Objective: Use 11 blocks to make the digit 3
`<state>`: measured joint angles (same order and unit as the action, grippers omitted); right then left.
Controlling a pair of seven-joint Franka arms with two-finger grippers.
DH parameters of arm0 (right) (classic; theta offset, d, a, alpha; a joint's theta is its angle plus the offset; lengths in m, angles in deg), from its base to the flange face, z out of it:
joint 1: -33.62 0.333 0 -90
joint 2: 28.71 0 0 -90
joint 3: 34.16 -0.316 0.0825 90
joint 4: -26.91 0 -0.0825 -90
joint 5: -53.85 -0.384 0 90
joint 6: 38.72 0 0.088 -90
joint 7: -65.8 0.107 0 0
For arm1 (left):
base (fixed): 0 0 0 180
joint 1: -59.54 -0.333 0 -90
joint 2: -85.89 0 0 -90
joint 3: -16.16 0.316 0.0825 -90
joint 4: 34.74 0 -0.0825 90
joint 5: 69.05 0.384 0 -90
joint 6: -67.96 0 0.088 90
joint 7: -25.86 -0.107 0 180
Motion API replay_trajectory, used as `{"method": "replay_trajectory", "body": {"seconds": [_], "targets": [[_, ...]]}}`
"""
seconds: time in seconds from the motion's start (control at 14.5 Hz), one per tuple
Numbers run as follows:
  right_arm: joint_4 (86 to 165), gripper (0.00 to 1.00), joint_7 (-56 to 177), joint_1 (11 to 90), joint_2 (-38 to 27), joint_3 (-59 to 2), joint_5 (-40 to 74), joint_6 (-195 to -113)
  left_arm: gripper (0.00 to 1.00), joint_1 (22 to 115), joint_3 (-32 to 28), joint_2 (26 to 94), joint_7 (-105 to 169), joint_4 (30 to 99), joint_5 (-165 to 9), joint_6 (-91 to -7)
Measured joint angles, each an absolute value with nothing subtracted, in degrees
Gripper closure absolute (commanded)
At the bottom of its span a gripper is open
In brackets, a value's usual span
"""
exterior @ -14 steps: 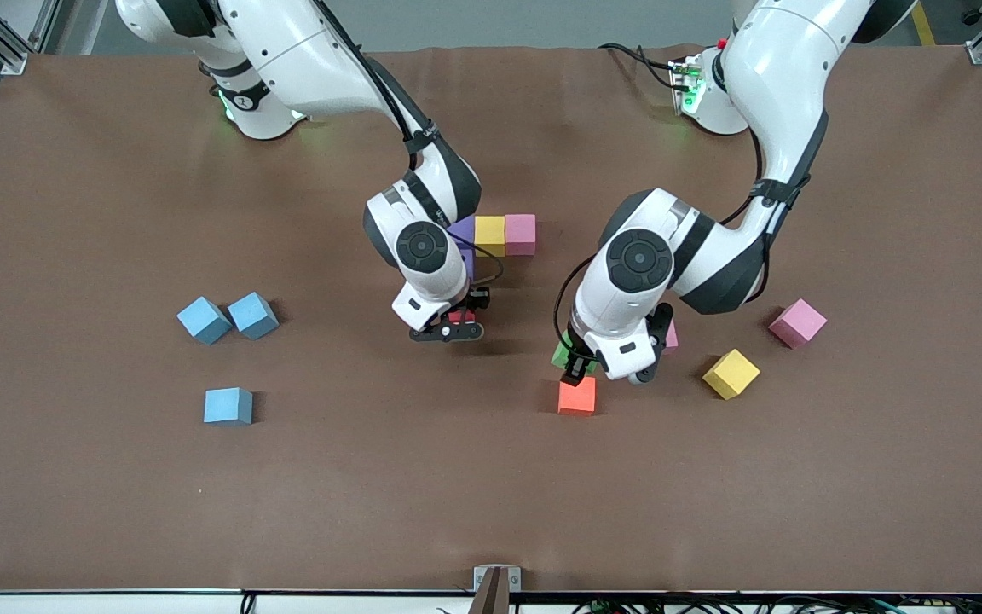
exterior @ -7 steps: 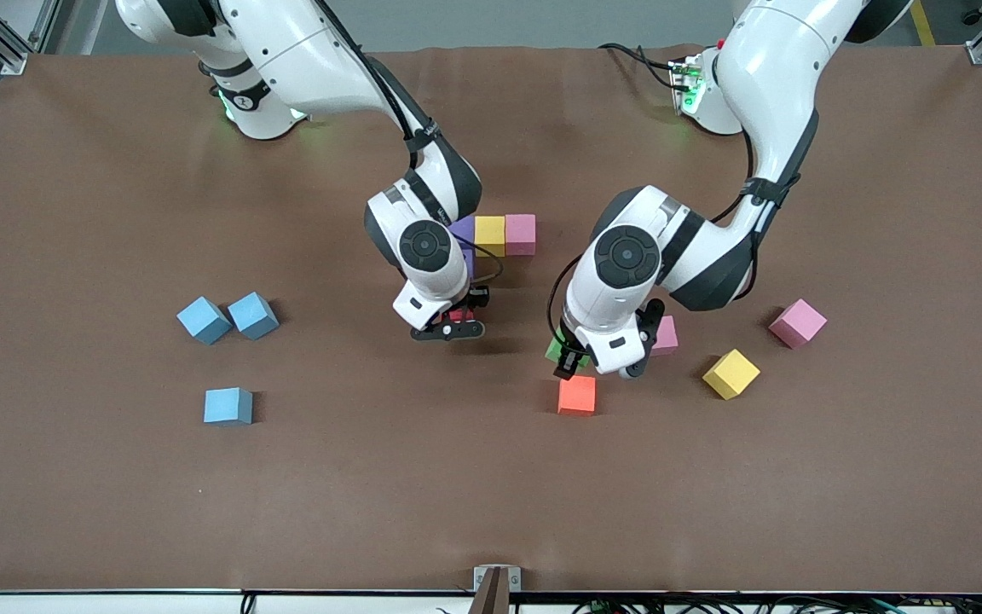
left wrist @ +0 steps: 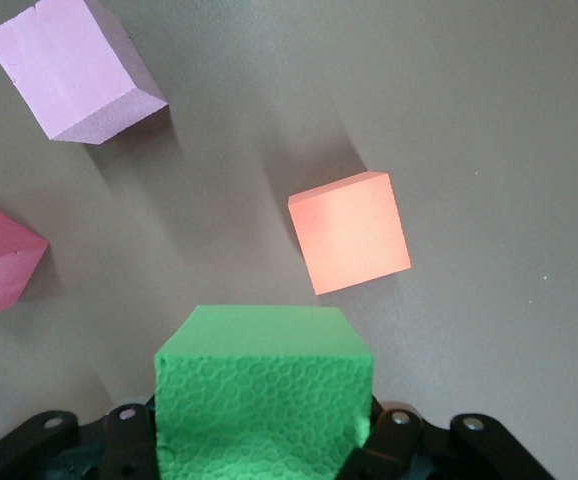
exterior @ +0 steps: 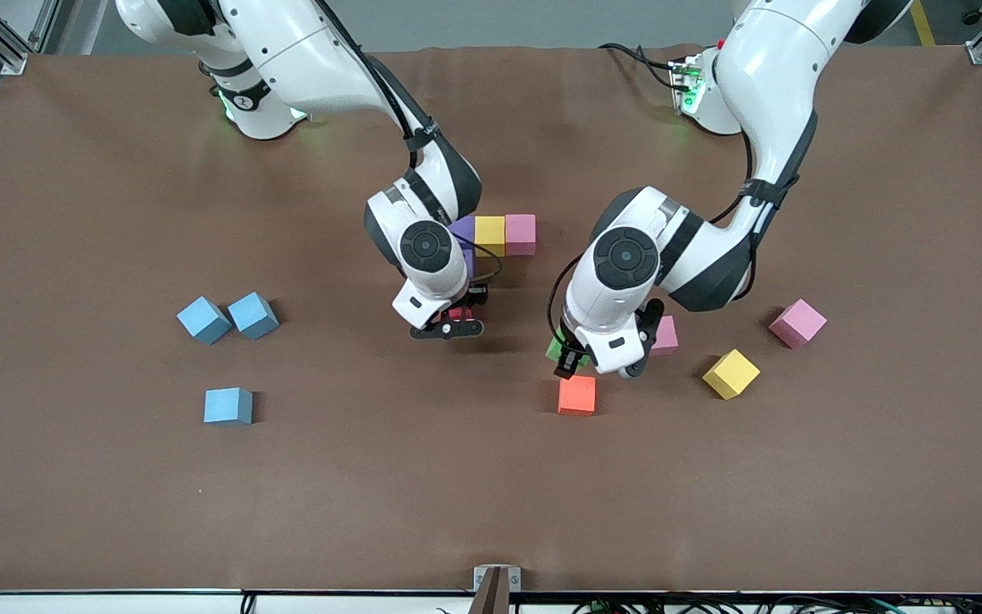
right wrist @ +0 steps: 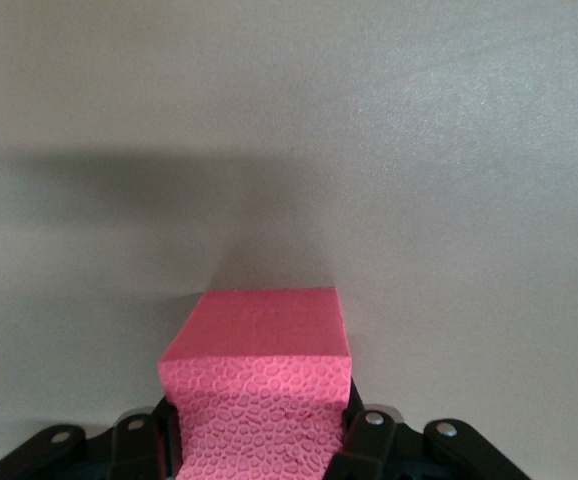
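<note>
I note right gripper (exterior: 448, 327) clamping red block (right wrist: 259, 385), purple-yellow-pink row (exterior: 504, 234) just beside; left gripper (exterior: 578, 358) grips green block (left wrist: 261, 390).

Row of three blocks (exterior: 505, 235), touching, upper centre of frame. Right gripper (exterior: 453, 322) just below it, holding a block (right wrist: 259, 390) over bare table. Left gripper (exterior: 572, 358) mid-frame, holding a block (left wrist: 264, 390) above a lone block (exterior: 577, 395). Three loose blocks (exterior: 730, 373) apart toward the left arm's end. Toward the right arm's end, a touching pair (exterior: 204, 321); a single (exterior: 228, 406) lower.
</note>
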<state>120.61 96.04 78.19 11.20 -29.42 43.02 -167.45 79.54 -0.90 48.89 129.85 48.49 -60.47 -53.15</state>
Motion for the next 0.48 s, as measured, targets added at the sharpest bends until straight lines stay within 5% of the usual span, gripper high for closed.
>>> {"method": "replay_trajectory", "body": {"seconds": [0.35,0.48], "targets": [[120.9,0.63,96.0,78.7,11.0,-29.4,43.6,-167.0,0.96,79.5,-0.9,48.9,129.9,48.6,-60.5,-53.2],[121.0,0.49,96.0,78.8,10.9,-29.4,43.6,-166.8,0.96,79.5,-0.9,48.9,129.9,48.6,-60.5,-53.2]]}}
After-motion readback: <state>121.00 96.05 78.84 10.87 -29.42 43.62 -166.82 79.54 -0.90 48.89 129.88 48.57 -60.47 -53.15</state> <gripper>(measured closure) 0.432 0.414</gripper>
